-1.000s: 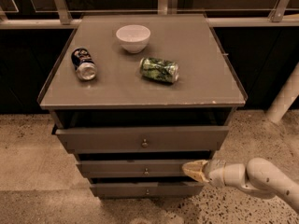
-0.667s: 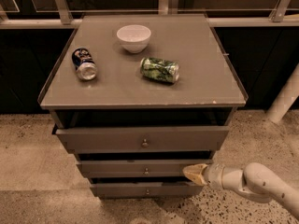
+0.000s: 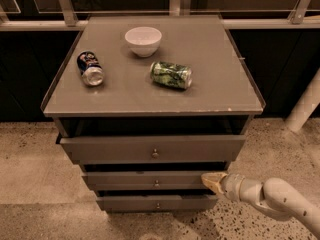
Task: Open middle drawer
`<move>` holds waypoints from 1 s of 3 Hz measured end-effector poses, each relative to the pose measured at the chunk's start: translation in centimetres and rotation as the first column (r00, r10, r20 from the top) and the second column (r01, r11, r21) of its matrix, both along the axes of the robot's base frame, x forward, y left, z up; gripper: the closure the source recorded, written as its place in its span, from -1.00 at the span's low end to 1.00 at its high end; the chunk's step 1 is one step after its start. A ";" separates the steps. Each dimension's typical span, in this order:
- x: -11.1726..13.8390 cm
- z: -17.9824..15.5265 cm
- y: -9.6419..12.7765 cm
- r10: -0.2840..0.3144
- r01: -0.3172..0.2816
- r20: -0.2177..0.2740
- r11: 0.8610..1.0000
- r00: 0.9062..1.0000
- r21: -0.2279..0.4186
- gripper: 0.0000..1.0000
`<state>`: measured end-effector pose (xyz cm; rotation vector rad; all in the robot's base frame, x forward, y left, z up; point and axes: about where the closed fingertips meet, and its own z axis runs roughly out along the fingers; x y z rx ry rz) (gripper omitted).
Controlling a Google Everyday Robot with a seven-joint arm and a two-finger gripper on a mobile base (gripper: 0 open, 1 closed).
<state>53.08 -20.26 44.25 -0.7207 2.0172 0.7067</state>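
Camera view: the gripper (image 3: 212, 181), shut, lies at the right end of the middle drawer (image 3: 145, 179), apparently mid-approach; next it needs purchase for an outward pull.

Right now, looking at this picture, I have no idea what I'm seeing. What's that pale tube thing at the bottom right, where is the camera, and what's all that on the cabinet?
The pale tube is a robot arm reaching in from the right. Its tan tip is the gripper, the part that grasps. It sits at the right end of the middle drawer of three, away from that drawer's small round knob. No object shows in it. There is one camera, looking down on the front of a grey-brown cabinet; where it is mounted I cannot tell. On top stand a white bowl, upright, a dark blue can on its side and a green can, also on its side.
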 end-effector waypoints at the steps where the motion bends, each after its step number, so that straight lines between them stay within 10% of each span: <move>1: 2.4 2.3 -1.8 -0.057 0.059 0.066 0.998 0.996 -0.024 1.00; 3: 5.4 1.2 -0.9 -0.061 0.066 0.076 0.996 0.995 -0.060 1.00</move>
